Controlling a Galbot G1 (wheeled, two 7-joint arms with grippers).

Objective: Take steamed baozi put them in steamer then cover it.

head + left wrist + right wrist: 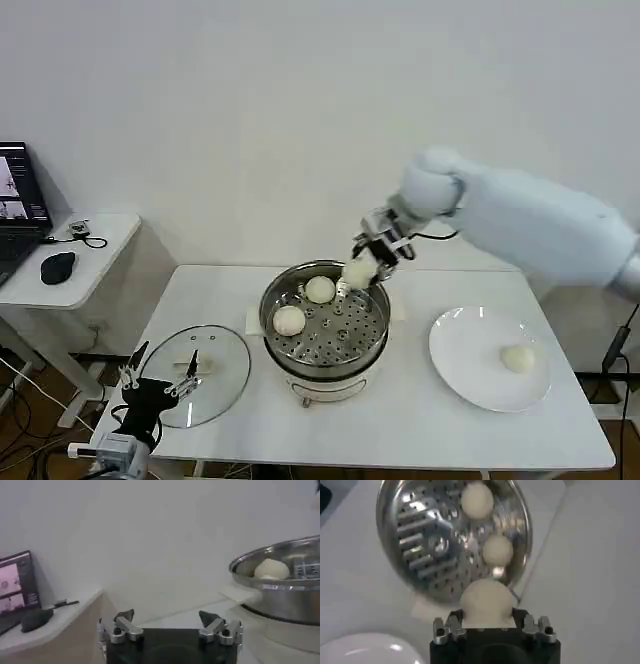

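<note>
Laptop [18,205] cut off at head view's left edge. Right pincer [362,268] fingers hidden behind held baozi [486,601]. Steamer [282,577] cropped at left wrist view's edge.

A bun [357,272] is held in the right tool [364,268] above the far rim of the steamer [325,362], where two buns [319,290] [289,320] are seen on the perforated tray. One bun [517,357] is left on the white plate [470,370]. The left tool [160,376] is parked open beside the glass lid [215,385] on the counter [400,430].
</note>
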